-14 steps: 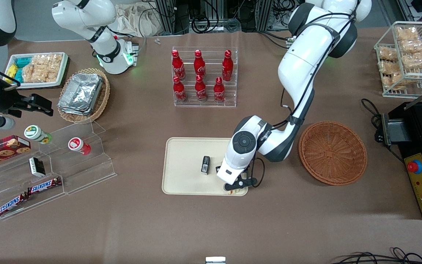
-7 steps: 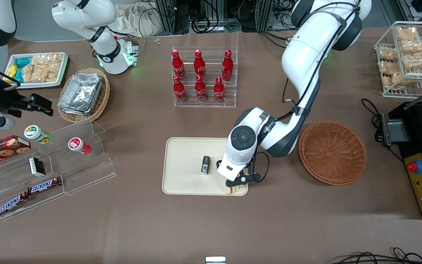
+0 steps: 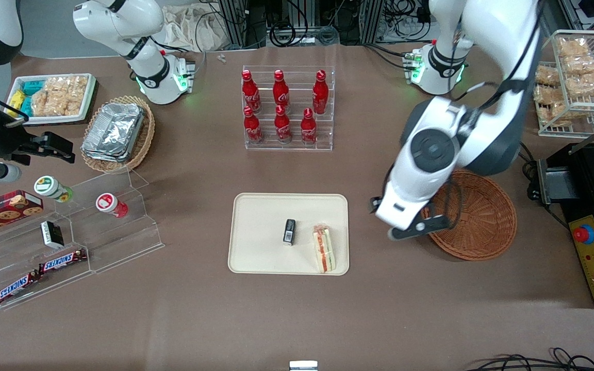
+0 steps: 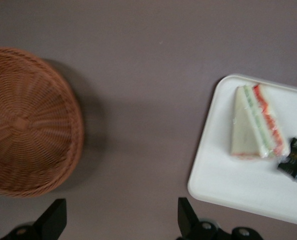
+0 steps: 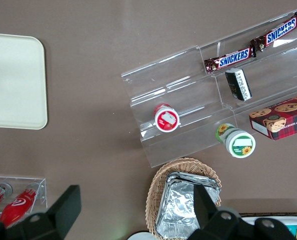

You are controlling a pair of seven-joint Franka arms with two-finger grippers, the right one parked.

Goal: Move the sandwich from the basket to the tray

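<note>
Above the table between tray (image 3: 256,257) and basket (image 3: 482,232), partly masking the basket's rim: gripper (image 3: 414,230), fingers (image 4: 53,218) spread wide, holding nothing. On the tray, near its corner closest to the basket: sandwich (image 3: 324,249), beside a small black packet (image 3: 289,231), cut off in wrist view.

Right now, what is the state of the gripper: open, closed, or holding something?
Gripper: open, holding nothing, raised between the tray and the basket.
</note>
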